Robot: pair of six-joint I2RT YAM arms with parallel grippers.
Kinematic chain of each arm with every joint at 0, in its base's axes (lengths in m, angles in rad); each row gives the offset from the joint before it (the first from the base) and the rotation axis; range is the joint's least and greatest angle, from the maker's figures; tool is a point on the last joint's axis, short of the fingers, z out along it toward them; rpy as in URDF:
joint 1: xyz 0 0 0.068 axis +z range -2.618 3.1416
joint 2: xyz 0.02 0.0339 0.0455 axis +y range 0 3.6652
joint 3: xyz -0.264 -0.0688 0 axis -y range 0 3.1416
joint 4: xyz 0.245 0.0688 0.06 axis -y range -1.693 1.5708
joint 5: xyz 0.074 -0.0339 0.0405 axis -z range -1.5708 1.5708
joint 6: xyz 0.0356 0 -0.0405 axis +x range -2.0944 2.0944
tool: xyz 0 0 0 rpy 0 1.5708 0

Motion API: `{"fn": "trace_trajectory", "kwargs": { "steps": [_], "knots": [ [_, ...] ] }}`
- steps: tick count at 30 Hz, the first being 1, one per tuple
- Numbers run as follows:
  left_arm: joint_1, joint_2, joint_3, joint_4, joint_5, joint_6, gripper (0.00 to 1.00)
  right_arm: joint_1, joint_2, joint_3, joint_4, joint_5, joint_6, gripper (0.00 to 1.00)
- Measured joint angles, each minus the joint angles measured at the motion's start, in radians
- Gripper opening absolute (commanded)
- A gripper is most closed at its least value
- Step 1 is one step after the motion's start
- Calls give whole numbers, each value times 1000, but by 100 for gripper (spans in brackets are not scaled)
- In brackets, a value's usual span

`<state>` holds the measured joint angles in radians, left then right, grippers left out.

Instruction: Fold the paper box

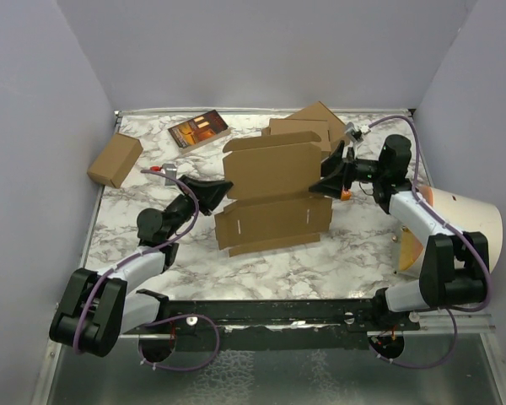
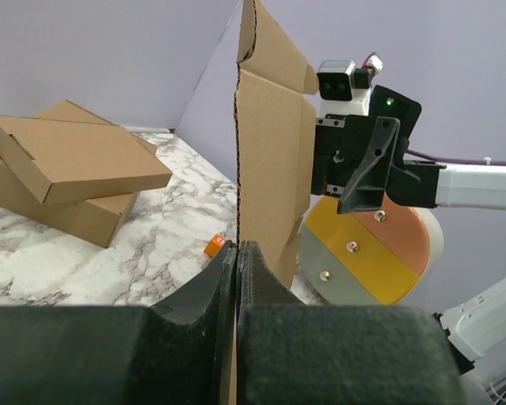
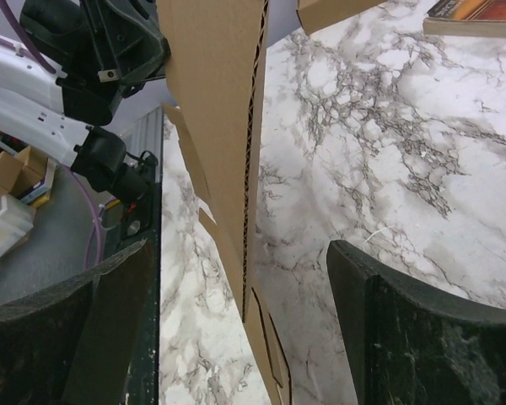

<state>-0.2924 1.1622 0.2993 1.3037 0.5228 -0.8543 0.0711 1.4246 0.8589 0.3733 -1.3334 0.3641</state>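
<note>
Marble tabletop (image 1: 363,245), lilac walls (image 1: 253,51).
My wrist views alone show it: left gripper (image 2: 237,253) jaws clenched on the paper box (image 2: 270,169) edge, right gripper (image 3: 236,278) jaws seemingly released around it.

No readable text or labels; book (image 1: 198,129) cover print too small to make out

In the right wrist view the paper box (image 3: 215,101) runs out past the top and bottom edges, and the book (image 3: 481,10) beyond it is cropped to a strip. From above, the box's raised panel covers part of the stacked boxes (image 1: 308,126) behind it. In your left wrist view the left tool (image 2: 237,253) hides the box's lower edge, and a small orange thing (image 2: 214,247) just behind the box is too hidden to identify.
</note>
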Motion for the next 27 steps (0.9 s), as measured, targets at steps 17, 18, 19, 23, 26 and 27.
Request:
{"fn": "trace_trajectory", "kwargs": {
  "steps": [17,18,19,23,26,27],
  "knots": [
    [-5,-92,0,-82,-17,15,0,0,-13,-35,79,-2,74,83],
    [-5,-94,0,-89,-17,16,0,0,-13,-35,84,-3,78,83],
    [-5,-95,0,-95,-17,18,0,0,-13,-36,87,-5,82,83],
    [-5,-97,0,-116,-17,19,0,0,-13,-37,104,-15,96,83],
    [-7,-97,0,-117,-18,19,0,0,-13,-38,110,-19,100,83],
    [-8,-97,2,-118,-18,19,0,0,-13,-38,112,-19,102,83]
  ]
}}
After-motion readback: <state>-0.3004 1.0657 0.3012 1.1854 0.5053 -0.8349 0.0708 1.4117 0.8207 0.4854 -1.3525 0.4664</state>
